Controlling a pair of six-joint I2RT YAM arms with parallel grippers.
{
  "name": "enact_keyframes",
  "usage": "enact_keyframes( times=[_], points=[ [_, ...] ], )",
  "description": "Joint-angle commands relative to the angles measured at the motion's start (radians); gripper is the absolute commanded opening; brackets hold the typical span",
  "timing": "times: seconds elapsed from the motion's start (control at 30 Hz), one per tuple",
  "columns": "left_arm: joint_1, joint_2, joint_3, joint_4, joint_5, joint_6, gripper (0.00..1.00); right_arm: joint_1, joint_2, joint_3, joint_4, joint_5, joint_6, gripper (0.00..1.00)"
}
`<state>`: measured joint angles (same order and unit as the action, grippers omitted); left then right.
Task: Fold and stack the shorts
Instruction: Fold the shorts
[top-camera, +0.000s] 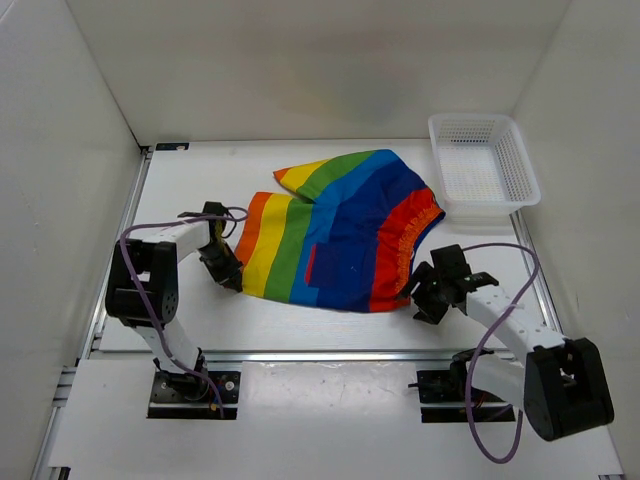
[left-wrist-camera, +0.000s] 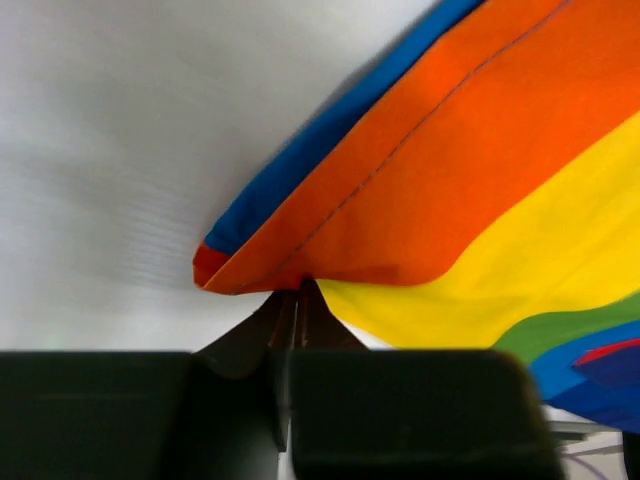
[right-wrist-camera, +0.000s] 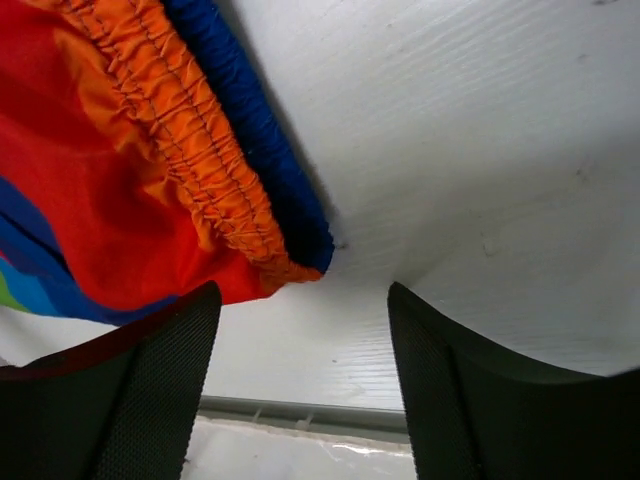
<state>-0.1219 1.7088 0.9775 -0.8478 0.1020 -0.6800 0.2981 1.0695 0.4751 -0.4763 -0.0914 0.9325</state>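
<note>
The rainbow-striped shorts (top-camera: 340, 230) lie spread flat in the middle of the table, waistband to the right and leg hems to the left. My left gripper (top-camera: 232, 280) sits at the near-left leg corner. In the left wrist view its jaws (left-wrist-camera: 297, 290) are pressed together right at the orange hem of the shorts (left-wrist-camera: 450, 200), pinching the folded edge. My right gripper (top-camera: 418, 298) hovers by the near end of the waistband. From the right wrist, that gripper (right-wrist-camera: 300, 290) is open, and the gathered orange waistband (right-wrist-camera: 190, 160) ends just above its left finger, untouched.
A white mesh basket (top-camera: 527, 175) stands at the back right, close to the shorts' waistband. White walls enclose the table on three sides. A metal rail (right-wrist-camera: 300, 412) runs along the near edge in front of the right gripper.
</note>
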Motion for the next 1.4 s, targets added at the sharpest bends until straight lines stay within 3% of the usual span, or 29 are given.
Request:
enact_keyframes(
  times=[0.0,0.13,0.17,0.27,0.43,0.7,0.8,0.93,1.0,1.13,1.37],
  points=[
    [-0.005,0.014,0.023,0.084,-0.010,0.020,0.10,0.019,0.053,0.034,0.122,0.018,-0.008,0.72],
    [-0.005,0.009,0.032,0.084,-0.001,0.030,0.10,0.065,0.105,0.046,0.173,0.084,0.003,0.45],
    [-0.005,0.009,0.032,0.084,-0.001,0.030,0.10,0.076,0.125,0.057,0.183,0.114,-0.007,0.29],
    [-0.005,-0.015,0.081,0.046,-0.010,0.039,0.10,0.076,0.145,0.138,0.127,0.168,-0.053,0.00],
    [0.004,-0.061,0.260,-0.067,-0.019,0.060,0.10,0.067,0.135,0.375,0.007,0.226,-0.176,0.00],
    [0.025,-0.095,0.923,-0.344,-0.084,0.100,0.10,0.067,0.135,0.885,-0.165,0.279,-0.362,0.00],
    [0.054,-0.151,1.100,-0.381,-0.050,0.088,0.10,0.067,0.126,1.072,-0.235,0.251,-0.438,0.00],
    [0.076,-0.264,1.219,-0.337,-0.001,0.088,0.10,0.067,0.060,1.244,-0.271,0.159,-0.530,0.00],
    [0.076,-0.320,1.268,-0.327,0.019,0.088,0.10,0.067,0.012,1.302,-0.254,0.032,-0.592,0.00],
    [0.076,-0.458,1.277,-0.281,0.027,0.060,0.10,0.067,-0.052,1.388,-0.269,-0.098,-0.626,0.00],
    [0.076,-0.603,1.418,-0.316,-0.056,0.007,0.10,0.067,-0.167,1.465,-0.369,-0.165,-0.656,0.00]
  ],
)
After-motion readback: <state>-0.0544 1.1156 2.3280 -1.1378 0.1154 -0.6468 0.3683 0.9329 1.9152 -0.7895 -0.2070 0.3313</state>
